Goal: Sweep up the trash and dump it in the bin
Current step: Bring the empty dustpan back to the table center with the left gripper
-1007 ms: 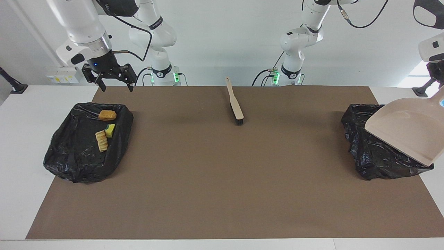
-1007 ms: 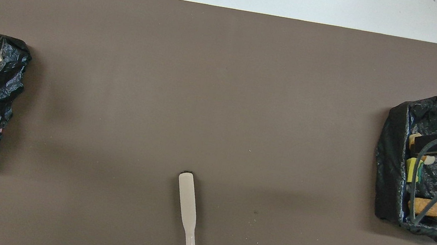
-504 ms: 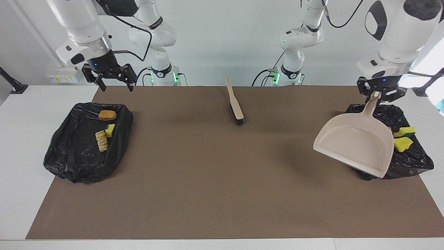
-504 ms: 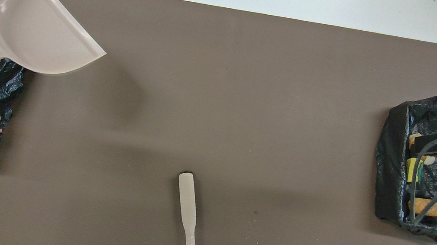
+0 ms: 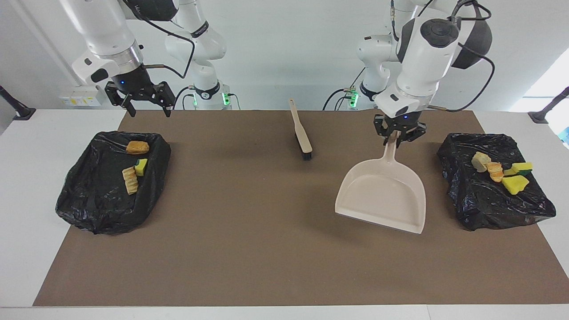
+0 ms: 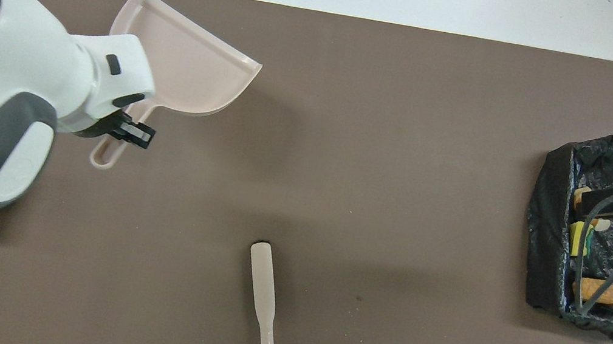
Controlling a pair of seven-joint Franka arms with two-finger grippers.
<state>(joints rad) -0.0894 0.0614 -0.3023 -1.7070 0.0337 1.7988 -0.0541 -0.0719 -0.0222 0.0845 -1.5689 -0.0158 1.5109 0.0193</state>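
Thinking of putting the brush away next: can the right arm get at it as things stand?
Probably yes: the right gripper is open and empty above its bin, and only bare mat lies around the brush. The left gripper holds the dustpan, well aside.

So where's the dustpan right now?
The left gripper holds the dustpan by its handle over the brown mat, beside the bin bag at its end.

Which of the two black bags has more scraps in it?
The black bag at the left arm's end of the table. It shows four or five scraps, yellow, pale and orange-brown, while the other bag at the right arm's end shows three.
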